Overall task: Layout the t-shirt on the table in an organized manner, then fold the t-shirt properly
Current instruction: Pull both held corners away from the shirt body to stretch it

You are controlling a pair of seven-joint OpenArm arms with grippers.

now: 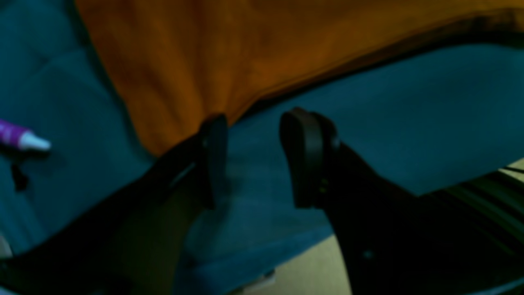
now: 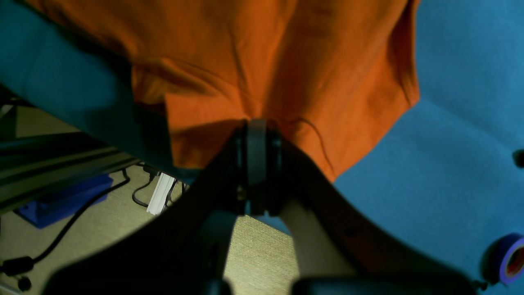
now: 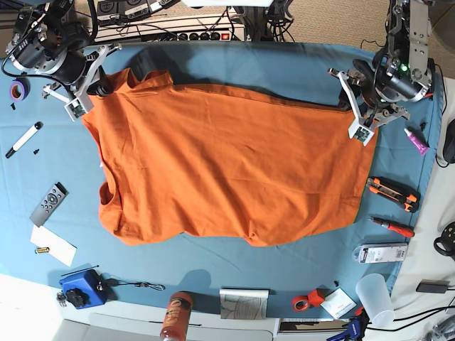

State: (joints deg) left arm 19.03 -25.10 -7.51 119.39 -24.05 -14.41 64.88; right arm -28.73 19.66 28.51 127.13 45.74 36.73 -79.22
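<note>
No brand, label or writing can be read on anything in these views.

The plain bright orange cloth t-shirt (image 3: 227, 167) lies spread across the middle of the large table under its smooth teal-blue cloth (image 3: 213, 263), taking up most of the base view. Its far edge is lifted off the cloth at the upper left and upper right, casting a dark shadow beneath.

In the upper left of the base view, the right gripper (image 2: 257, 139) has its black jaws pressed together on a pinch of the orange fabric. In the upper right of that view, the left gripper (image 1: 262, 157) stands with its jaws apart; a corner of the shirt lies against one finger (image 1: 215, 159), and only teal cloth shows between the two.

Loose things ring the shirt. At the left edge lie a roll of purple tape (image 3: 17, 89), a black-and-white marker (image 3: 23, 139), a grey remote control (image 3: 49, 203) and a white card (image 3: 53, 246). Along the right edge lie a purple tube with a white tip (image 3: 416, 141), an orange-and-black utility knife (image 3: 392, 193) and a red-handled screwdriver (image 3: 392, 226). A clear plastic cup (image 3: 375, 297), a small blue box (image 3: 79, 287) and an orange bottle (image 3: 177, 315) sit near the bottom.
</note>
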